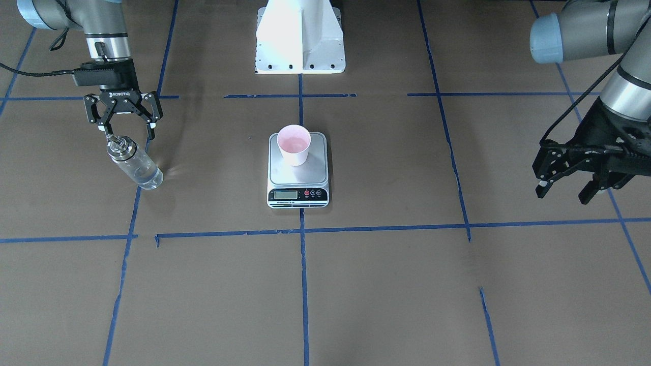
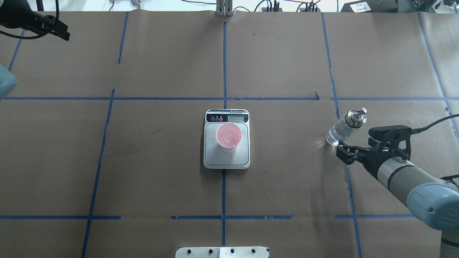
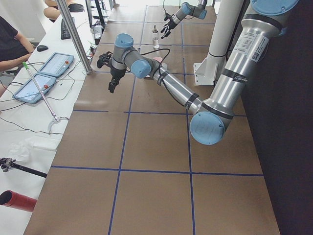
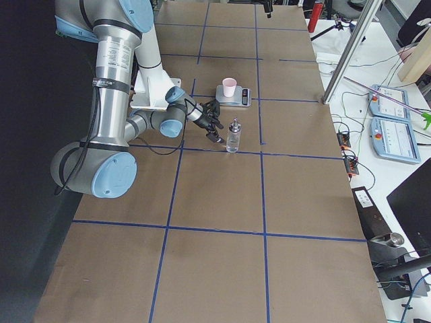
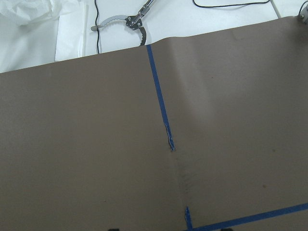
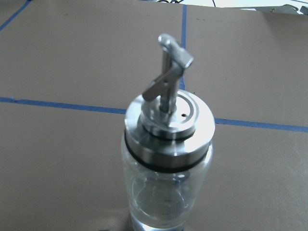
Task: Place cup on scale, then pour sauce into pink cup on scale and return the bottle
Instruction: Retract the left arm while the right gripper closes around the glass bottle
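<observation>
Plainly nothing between the fingers (image 1: 150, 124) of the right gripper (image 1: 127, 130): spread wide, close by the metal cap (image 1: 118, 146) of the glass bottle (image 1: 133, 165); touching or not, cannot tell. Upright on the brown paper table (image 1: 386, 284), that bottle, off to the robot's right and well apart from the kitchen scale (image 1: 298, 175). Partly open and empty at the left gripper (image 1: 563, 194), far off on the other side. Done already, judging by position: pink cup (image 1: 294, 145) seated on the scale. Cannot tell whether poured yet, given colourless liquid (image 1: 147, 178) and an unreadable display (image 1: 285, 194), so either a grasp pending or the bottle back in place. From the right wrist view alone, close detail of the pourer spout (image 6: 171, 67), but no fingers; from the front view alone, the finger spread; from the left wrist view, mostly bare paper and blue tape (image 5: 159, 91).
</observation>
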### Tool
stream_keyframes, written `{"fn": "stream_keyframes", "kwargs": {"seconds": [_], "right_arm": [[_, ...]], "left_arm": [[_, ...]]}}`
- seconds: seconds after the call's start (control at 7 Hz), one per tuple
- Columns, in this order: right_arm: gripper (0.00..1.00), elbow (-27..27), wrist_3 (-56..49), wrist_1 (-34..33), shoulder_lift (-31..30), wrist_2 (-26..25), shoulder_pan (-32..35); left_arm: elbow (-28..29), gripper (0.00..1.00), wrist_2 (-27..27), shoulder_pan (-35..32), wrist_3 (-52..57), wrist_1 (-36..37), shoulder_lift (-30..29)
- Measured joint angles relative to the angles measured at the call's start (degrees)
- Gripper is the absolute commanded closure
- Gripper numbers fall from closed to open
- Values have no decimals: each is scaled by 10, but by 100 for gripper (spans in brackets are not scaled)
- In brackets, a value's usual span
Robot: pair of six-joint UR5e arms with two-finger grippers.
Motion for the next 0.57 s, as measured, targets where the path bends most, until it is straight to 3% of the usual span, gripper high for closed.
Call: {"fn": "stream_keyframes", "kwargs": {"seconds": [0.29,0.57], "right_arm": [[7,-25,1,45,1,-67,-33],[6,-109,-17,217,3,-113,-47]], "left_arm": [[1,24,1,-4,5,0,2],[1,24,2,-10,22,1,8]]}}
